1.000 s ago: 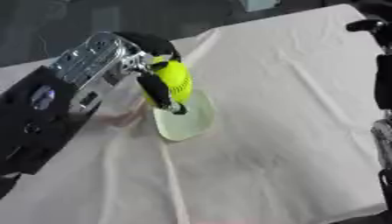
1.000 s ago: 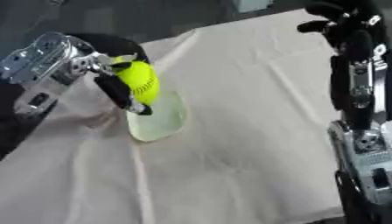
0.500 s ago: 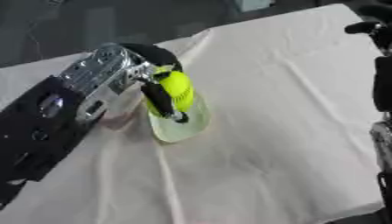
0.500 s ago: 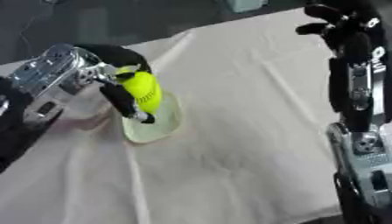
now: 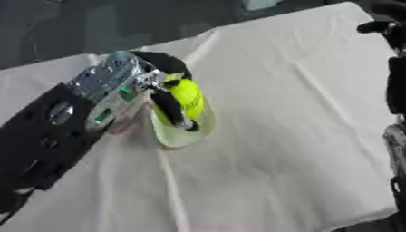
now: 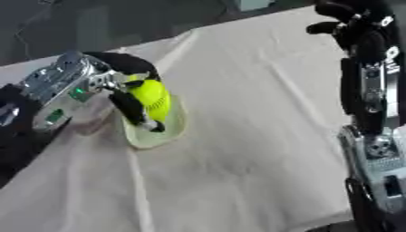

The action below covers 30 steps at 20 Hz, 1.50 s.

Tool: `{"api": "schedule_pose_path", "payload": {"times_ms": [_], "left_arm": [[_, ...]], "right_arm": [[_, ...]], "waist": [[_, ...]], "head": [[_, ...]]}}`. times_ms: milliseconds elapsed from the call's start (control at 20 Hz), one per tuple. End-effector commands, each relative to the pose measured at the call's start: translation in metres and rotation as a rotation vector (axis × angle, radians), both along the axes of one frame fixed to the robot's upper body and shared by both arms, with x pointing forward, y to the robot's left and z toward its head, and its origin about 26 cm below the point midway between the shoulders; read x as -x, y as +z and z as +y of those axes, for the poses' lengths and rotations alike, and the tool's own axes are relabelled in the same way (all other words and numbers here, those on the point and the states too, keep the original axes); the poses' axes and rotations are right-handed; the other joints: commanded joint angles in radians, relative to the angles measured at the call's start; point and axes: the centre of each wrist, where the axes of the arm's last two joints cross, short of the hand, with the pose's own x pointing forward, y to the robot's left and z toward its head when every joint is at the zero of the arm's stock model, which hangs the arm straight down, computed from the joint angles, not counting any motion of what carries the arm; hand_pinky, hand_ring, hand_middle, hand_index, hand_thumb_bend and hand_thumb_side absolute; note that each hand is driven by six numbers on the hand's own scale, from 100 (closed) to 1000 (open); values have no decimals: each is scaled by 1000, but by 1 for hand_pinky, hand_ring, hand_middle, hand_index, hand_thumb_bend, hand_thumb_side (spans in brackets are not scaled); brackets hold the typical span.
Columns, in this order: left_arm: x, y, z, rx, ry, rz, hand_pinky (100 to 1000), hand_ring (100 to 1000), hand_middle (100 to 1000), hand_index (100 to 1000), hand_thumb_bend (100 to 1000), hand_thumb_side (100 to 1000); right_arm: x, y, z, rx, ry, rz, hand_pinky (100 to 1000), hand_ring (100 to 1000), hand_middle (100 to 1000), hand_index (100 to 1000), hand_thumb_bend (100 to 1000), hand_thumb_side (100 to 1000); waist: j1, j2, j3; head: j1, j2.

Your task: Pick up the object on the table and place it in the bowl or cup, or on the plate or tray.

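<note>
One pale green plate [image 5: 181,136] lies on the white tablecloth [image 5: 285,136], at about nine o'clock from the cloth's middle. My left hand [image 5: 162,90] has its fingers curled round the one yellow ball [image 5: 187,93], held just over the plate. My right hand [image 6: 349,20] hangs at two o'clock; I cannot tell its fingers.

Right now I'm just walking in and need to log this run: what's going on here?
The robot's left hand has its fingers curled round a yellow-green ball and holds it right over a pale green dish on the white-clothed table. The ball hasn't been released yet. The right arm hangs idle at the right edge.
</note>
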Motion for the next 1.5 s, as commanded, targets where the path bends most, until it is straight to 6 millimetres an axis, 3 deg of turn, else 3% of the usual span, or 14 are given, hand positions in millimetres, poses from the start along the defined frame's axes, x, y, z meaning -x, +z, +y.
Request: {"api": "schedule_pose_path", "payload": {"times_ms": [50, 100, 150, 200, 300, 650, 700, 1100, 1250, 1500], "left_arm": [[0, 9, 1, 2, 9, -20, 511, 674, 958, 685, 449, 704], [-1, 8, 1, 6, 16, -17, 590, 740, 1000, 720, 452, 835], [-1, 8, 1, 11, 25, -13, 572, 723, 996, 712, 461, 794], [-2, 7, 1, 17, 32, -9, 638, 790, 1000, 752, 450, 931], [-4, 5, 1, 27, 49, 1, 680, 841, 1000, 784, 482, 967], [-8, -1, 2, 42, 75, 36, 726, 910, 1000, 837, 586, 1000], [-9, -2, 2, 44, 75, 39, 732, 919, 1000, 861, 643, 1000], [-7, 4, 2, 54, 69, 30, 713, 874, 1000, 857, 674, 1000], [7, 24, -1, 97, 24, -25, 670, 816, 1000, 854, 639, 1000], [55, 65, 1, 195, -86, -279, 673, 764, 1000, 872, 367, 1000]], "right_arm": [[1, 10, 1, -3, 7, -32, 670, 787, 810, 942, 100, 814], [1, 10, 1, -3, 7, -32, 670, 787, 810, 942, 100, 815], [1, 10, 1, -2, 8, -32, 670, 787, 810, 942, 100, 814], [1, 10, 1, -2, 9, -32, 670, 787, 810, 942, 100, 814], [1, 11, 1, -1, 11, -33, 670, 787, 811, 942, 100, 813], [1, 11, 1, -1, 14, -33, 670, 787, 811, 942, 100, 812], [1, 11, 1, -1, 14, -32, 670, 787, 811, 942, 100, 812], [0, 10, 1, -2, 13, -28, 670, 786, 811, 942, 100, 810], [0, 9, 0, -2, 11, -24, 670, 787, 811, 943, 100, 810], [0, 6, -2, -1, 3, -13, 670, 787, 811, 943, 100, 810]], "waist": [[-4, -15, -1], [-4, -15, -1], [-3, -15, -1], [-3, -15, -1], [-2, -16, -2], [1, -16, -4], [2, -17, -4], [2, -21, -1], [0, -24, 4], [-4, -29, 17]], "head": [[4, -10], [4, -10], [4, -10], [4, -10], [4, -11], [4, -13], [4, -13], [1, -13], [-2, -13], [-10, -14]]}}
